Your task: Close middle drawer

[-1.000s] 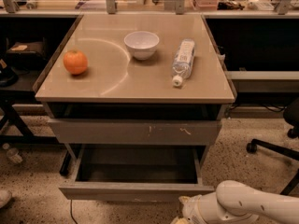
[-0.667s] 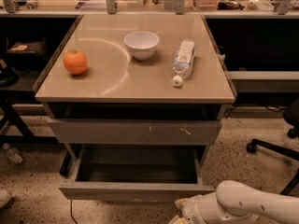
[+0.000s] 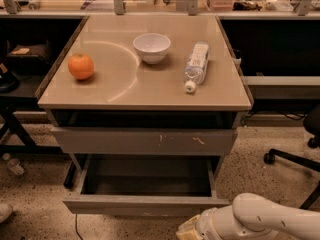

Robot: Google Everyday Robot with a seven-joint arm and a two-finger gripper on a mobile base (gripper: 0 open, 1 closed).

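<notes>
The middle drawer point(image 3: 145, 204) is pulled far out below the table, showing its grey box interior point(image 3: 147, 176) and a plain grey front. Above it is a taller drawer front with pale scratch marks point(image 3: 145, 141). My gripper point(image 3: 187, 231) is at the bottom edge of the camera view, just below and in front of the right part of the open drawer's front. It is partly cut off by the frame. The white arm point(image 3: 265, 219) reaches in from the lower right.
On the tabletop point(image 3: 120, 91) are an orange point(image 3: 81, 66), a white bowl point(image 3: 151, 47) and a plastic bottle lying on its side point(image 3: 196, 64). An office chair base point(image 3: 295, 159) stands on the right. A dark shelf unit point(image 3: 15, 79) is on the left.
My gripper and arm have shifted a little to the left, along the open drawer's front. The drawer and the tabletop objects have not moved.
</notes>
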